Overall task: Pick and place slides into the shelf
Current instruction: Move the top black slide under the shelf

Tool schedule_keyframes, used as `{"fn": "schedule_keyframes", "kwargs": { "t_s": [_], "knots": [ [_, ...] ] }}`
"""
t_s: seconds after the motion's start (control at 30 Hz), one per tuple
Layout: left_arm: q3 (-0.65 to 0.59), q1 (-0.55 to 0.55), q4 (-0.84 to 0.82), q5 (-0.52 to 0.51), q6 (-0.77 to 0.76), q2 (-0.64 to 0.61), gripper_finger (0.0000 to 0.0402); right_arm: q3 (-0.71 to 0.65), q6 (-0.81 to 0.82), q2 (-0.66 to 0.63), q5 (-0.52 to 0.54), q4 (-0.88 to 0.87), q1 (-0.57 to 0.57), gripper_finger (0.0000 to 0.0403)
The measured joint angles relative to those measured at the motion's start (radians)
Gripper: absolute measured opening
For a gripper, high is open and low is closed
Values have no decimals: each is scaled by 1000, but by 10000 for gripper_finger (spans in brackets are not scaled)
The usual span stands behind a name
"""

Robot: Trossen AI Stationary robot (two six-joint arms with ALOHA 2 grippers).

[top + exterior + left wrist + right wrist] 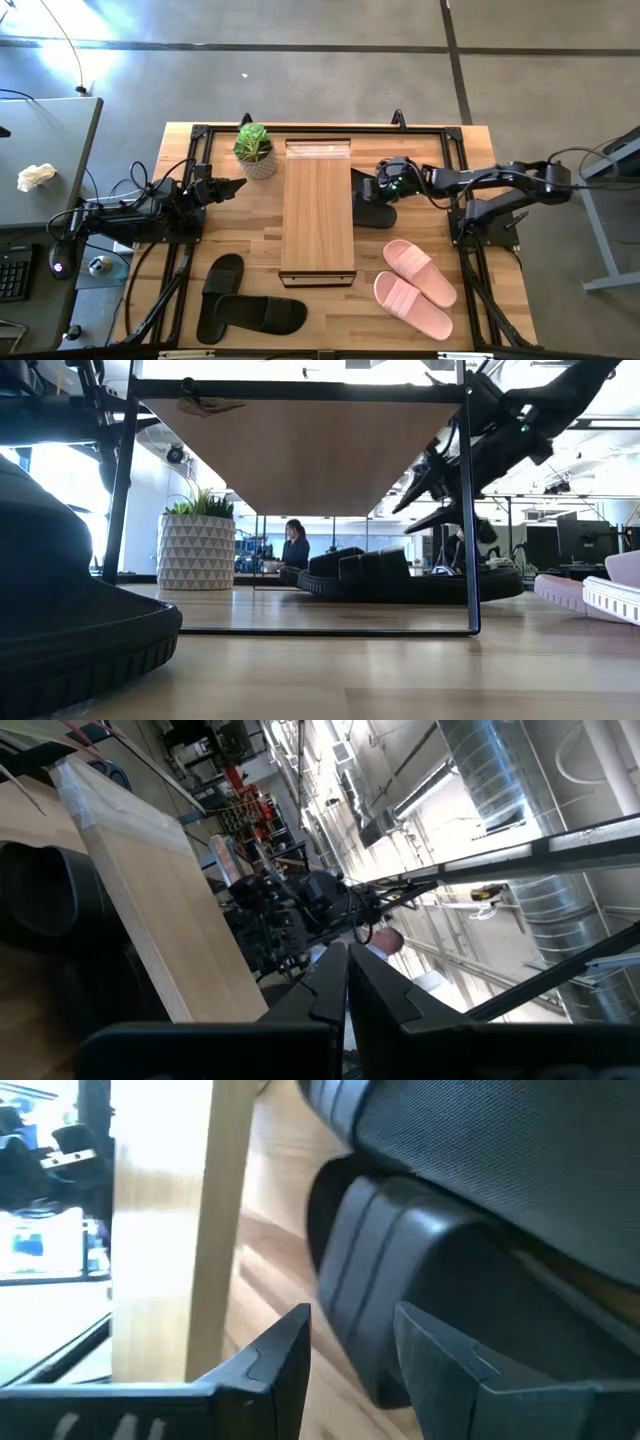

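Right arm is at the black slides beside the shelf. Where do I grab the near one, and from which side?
Probably the wide strap of the black slide, coming from the right, away from the shelf. The strap arches up off the sole, giving the fingers an edge to close on. The right gripper is open with the strap just ahead of it.

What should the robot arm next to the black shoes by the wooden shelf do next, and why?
Probably close. The right gripper is open beside the long light-wood shelf, with the wide strap of a matte black slide sandal just ahead of its fingers, so easing forward and pinching should grip it.
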Motion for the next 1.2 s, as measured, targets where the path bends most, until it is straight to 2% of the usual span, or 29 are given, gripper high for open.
{"fn": "schedule_keyframes", "kwargs": {
  "t_s": [0.2, 0.47, 0.57, 0.7, 0.87, 1.07, 1.2],
  "knots": [
    [0, 0, 0, 0, 2, 0, 3, 0, -30, -123, -8, -189, 0, 138],
    [0, 0, 0, 0, 2, 0, 3, 0, -59, -321, -116, -353, 19, 133],
    [0, 0, 0, 0, 2, 0, 3, 0, -82, -388, -141, -490, 46, 114],
    [0, 0, -10, 0, 3, 0, 3, 0, -109, -443, -144, -652, 112, 66],
    [0, 0, -22, 0, 31, 0, 3, 0, -159, -449, -30, -711, 237, 6],
    [0, 0, -22, 0, 86, 0, 3, 0, -155, -395, 245, -822, 368, 9],
    [0, 0, -22, 0, 89, 0, 3, 0, -147, -326, 287, -797, 412, 2]
  ]
}}
